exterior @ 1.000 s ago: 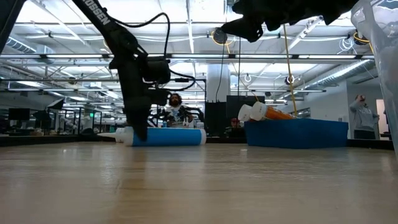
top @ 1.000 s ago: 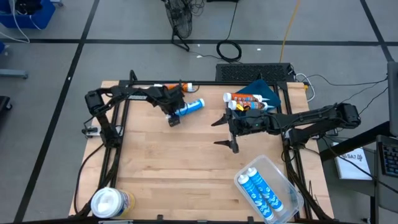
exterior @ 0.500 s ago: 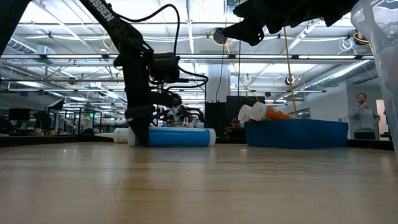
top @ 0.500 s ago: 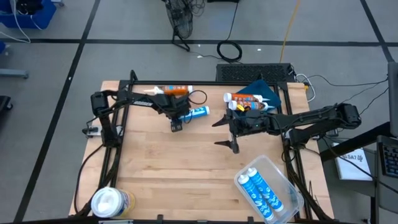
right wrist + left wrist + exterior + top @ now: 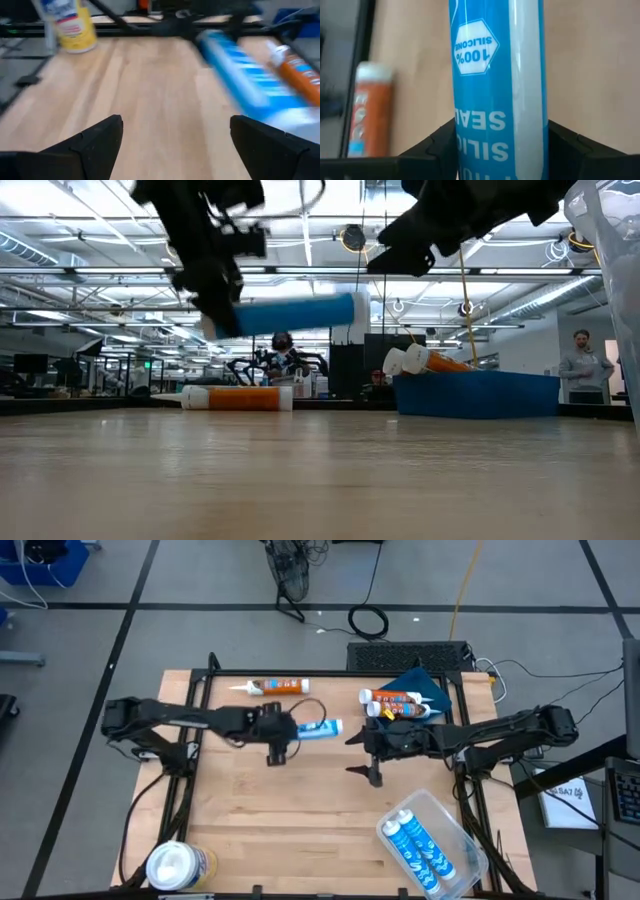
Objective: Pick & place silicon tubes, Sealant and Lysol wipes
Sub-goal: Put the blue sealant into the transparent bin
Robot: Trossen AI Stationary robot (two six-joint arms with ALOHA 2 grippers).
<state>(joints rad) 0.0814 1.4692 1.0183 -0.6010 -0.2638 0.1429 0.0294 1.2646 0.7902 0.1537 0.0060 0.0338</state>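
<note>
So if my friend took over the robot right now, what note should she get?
Left gripper: shut on the blue silicone tube, lifted clear of the wooden table, mid-table.
Right gripper: open, holding nothing, hovering just right of centre.
Clear plastic tub, front right: two blue tubes already lie inside.
Orange sealant tube: lying at the back edge, untouched.
Blue bin, back right: holds more orange-and-white tubes.
Yellow Lysol wipes canister with white lid: standing at the front left corner.
Left to do: set down the held tube, probably in the tub; then the sealant and the wipes.
</note>
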